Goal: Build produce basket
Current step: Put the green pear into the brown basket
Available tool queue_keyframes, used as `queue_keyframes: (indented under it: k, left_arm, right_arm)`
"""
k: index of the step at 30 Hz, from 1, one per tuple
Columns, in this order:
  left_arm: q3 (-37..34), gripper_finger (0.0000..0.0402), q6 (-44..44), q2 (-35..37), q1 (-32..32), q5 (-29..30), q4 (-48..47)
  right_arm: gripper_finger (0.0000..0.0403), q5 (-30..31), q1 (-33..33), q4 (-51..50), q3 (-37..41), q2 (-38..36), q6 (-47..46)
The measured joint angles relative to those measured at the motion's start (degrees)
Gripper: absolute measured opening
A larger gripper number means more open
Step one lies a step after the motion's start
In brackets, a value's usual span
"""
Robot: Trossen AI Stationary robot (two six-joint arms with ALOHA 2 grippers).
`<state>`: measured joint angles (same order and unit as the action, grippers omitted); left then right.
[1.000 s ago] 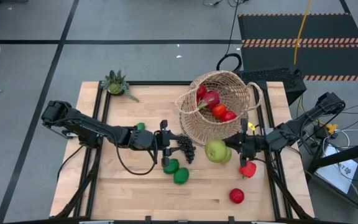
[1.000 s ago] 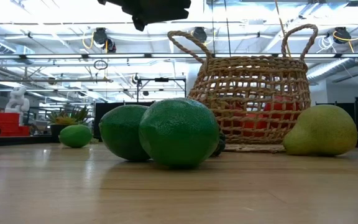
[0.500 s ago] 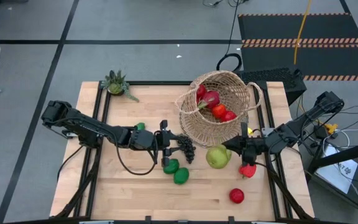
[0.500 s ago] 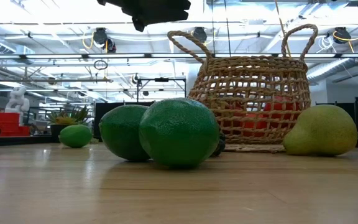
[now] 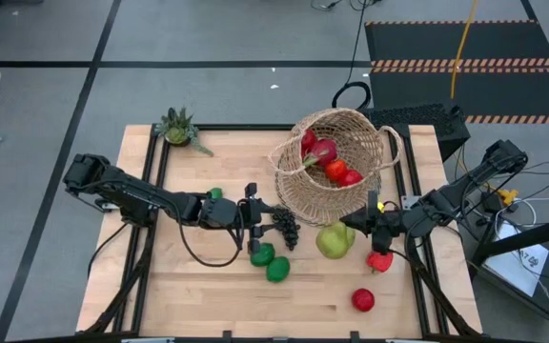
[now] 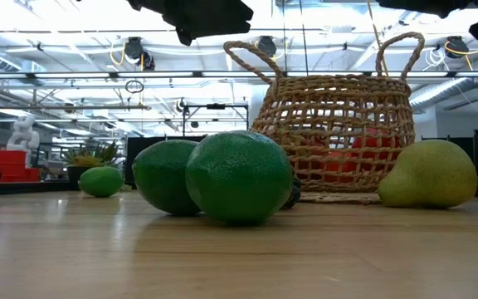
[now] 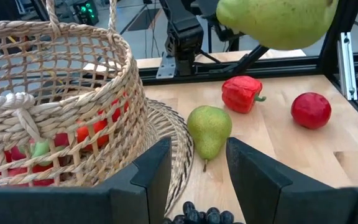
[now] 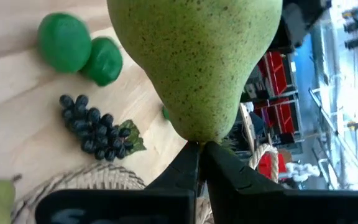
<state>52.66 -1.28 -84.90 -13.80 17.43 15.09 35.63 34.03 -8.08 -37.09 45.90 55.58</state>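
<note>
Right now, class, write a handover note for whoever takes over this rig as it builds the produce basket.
Right gripper: shut on the narrow end of a speckled green pear, held in the air beside the round tan woven wicker basket.
Left gripper: open, empty, by the dark purple grapes.
Done: several red fruits are in the basket.
Left: the held pear, second pear, grapes, three green limes, red pepper, red apple.

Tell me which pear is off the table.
The pear pinched by the right pincer hangs in the air; the other pear lies on the table by the basket.
</note>
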Motion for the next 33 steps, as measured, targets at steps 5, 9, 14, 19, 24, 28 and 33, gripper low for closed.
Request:
queue_keyframes:
  k: [5, 9, 14, 19, 24, 28, 33]
  left_arm:
    - [0.0, 0.0157, 0.0, 0.0, 0.0, 0.0, -0.1]
    - [0.0, 0.0157, 0.0, 0.0, 0.0, 0.0, -0.4]
    - [0.0, 0.0157, 0.5, 0.0, 0.0, 2.3, 1.9]
    - [0.0, 0.0157, 0.0, 0.0, 0.0, 3.7, 6.5]
    - [0.0, 0.0157, 0.2, 0.0, 0.0, 3.7, 9.1]
    - [0.0, 0.0157, 0.3, 0.0, 0.0, 3.7, 9.1]
    - [0.0, 0.0157, -0.3, 0.0, 0.0, 3.7, 8.9]
  right_arm:
    - [0.0009, -1.3, 1.6, -3.3, 0.0, 0.0, 5.2]
    - [0.0009, -1.2, 2.9, -4.2, 0.0, 0.0, 7.6]
    - [0.0009, -1.2, 4.6, -4.3, 0.0, 0.3, 8.1]
    - [0.0009, -1.2, 6.2, -4.3, 0.0, 0.2, 8.8]
    - [0.0009, -1.2, 7.7, -4.2, 0.0, 0.2, 9.8]
    - [0.0009, -1.2, 7.7, -3.9, 0.0, 0.2, 8.6]
    - [0.0009, -1.2, 6.8, -3.8, 0.0, 0.2, 2.8]
